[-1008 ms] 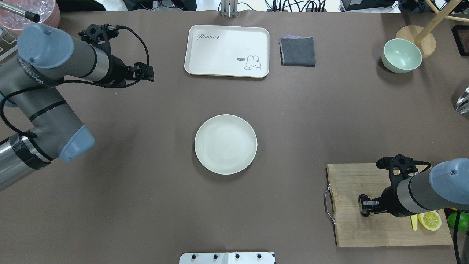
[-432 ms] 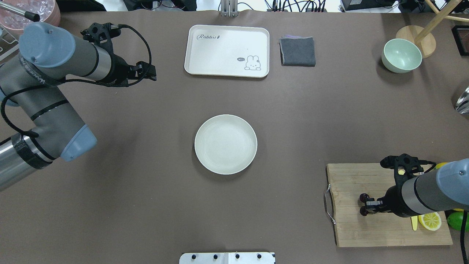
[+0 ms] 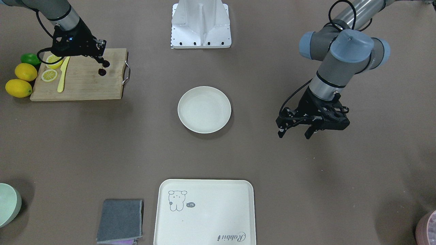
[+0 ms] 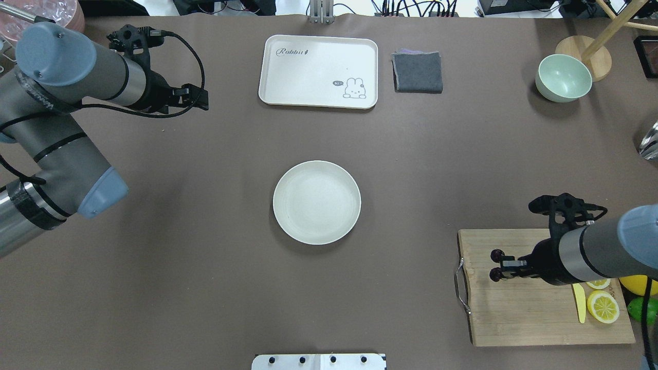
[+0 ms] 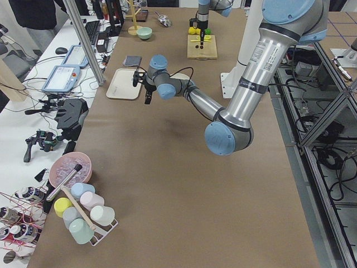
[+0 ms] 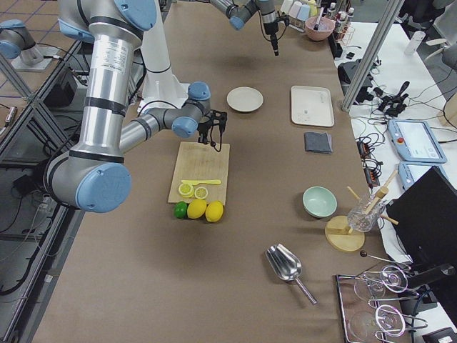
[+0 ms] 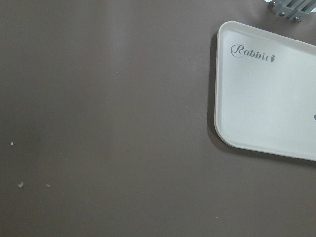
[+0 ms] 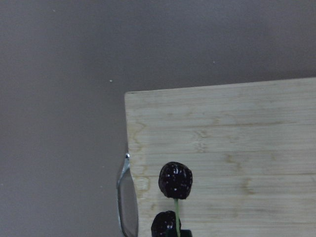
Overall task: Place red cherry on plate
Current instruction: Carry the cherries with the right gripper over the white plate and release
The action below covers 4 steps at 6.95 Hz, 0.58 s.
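Plainly, in the front-facing view the right tool (image 3: 103, 63) is pinching the red cherry (image 3: 101, 71) by its thin stem, narrowed right down on it, and is holding it over the end of the cutting board (image 3: 81, 85) nearest the plate (image 3: 204, 109). The plate is lying well apart, across bare worktop (image 3: 136, 143) toward the robot's left and a little farther from its base (that sideways carry is what the coming move is turning on, I judge). The left tool (image 3: 294, 132) is hanging wide and holding nothing, on the plate's other side.

Overhead, the two fruits are sitting one on each side of the fingertips (image 4: 511, 264), so the pair's long axis is running crosswise to the tool.

From the left end, that tool is showing only small and far. From the right end, it is pointing down over the pale wood.

The left wrist camera is catching only matte brown worktop and a corner of the rabbit tray (image 7: 266, 98).

The right wrist camera is showing the cherry close: round, glossy, dark maroon skins on a green stem, hanging over grainy board beside its metal handle (image 8: 124, 195). The plate is looking smooth, shallow, cream and raised-rimmed.
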Motion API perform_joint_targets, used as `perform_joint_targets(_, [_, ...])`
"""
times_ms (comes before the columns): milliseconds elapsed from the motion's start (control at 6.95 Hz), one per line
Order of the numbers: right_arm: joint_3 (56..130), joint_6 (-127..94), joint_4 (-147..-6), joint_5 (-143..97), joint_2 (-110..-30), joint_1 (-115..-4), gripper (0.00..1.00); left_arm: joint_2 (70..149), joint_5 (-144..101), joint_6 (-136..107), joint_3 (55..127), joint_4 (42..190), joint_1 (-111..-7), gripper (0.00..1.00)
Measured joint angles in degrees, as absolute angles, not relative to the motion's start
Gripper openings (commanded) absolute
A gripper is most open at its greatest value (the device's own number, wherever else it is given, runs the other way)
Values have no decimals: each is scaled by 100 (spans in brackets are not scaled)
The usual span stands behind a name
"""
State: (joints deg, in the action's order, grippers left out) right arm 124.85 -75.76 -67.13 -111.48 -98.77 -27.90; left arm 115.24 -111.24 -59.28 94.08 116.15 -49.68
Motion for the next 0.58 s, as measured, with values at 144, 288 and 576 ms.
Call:
perform_joint_targets(144, [12358, -7536, -7568, -11131, -8953, -2924, 0, 11468, -11165, -5422, 9385, 11413, -5140, 98])
perform_joint_targets(288, [12059, -7500, -8533, -11114, -7776, -3016, 0, 11346, -11351, -5047, 9341, 11310, -5366, 98])
perform_joint_targets(576, [10982, -7396, -9332, -10981, -5967, -3061, 0, 11058, -11803, -4264, 9215, 11256, -5916, 98])
